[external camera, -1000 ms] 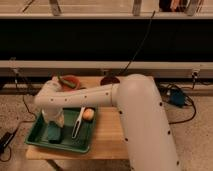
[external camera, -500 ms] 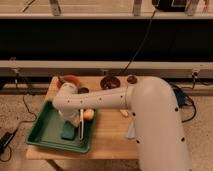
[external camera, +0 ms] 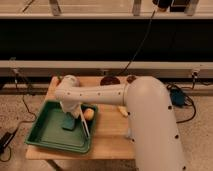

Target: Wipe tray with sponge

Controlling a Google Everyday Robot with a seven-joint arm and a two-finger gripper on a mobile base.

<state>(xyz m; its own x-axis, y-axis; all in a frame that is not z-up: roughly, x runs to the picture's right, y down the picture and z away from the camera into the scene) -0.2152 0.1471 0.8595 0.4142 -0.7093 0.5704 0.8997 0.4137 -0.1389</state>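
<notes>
Reaching into the tray (external camera: pixel 47 136), gripper (external camera: pixel 75 117) sits right over the sponge (external camera: pixel 68 123), near tray's right rim. Grip state: can't tell. Risk: a wipe stroke twd that rim bumps the small orange item (external camera: pixel 88 114), or sponge slips free w/ weak hold.

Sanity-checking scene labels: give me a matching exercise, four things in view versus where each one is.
1. large shallow green plastic tray
2. small flat teal sponge
3. small round orange object
4. gripper

A. by the tray's right rim
B. lying inside the tray
C. on the left part of the wooden table
D. low over the sponge

Pairs: 1-C, 2-B, 3-A, 4-D
</notes>
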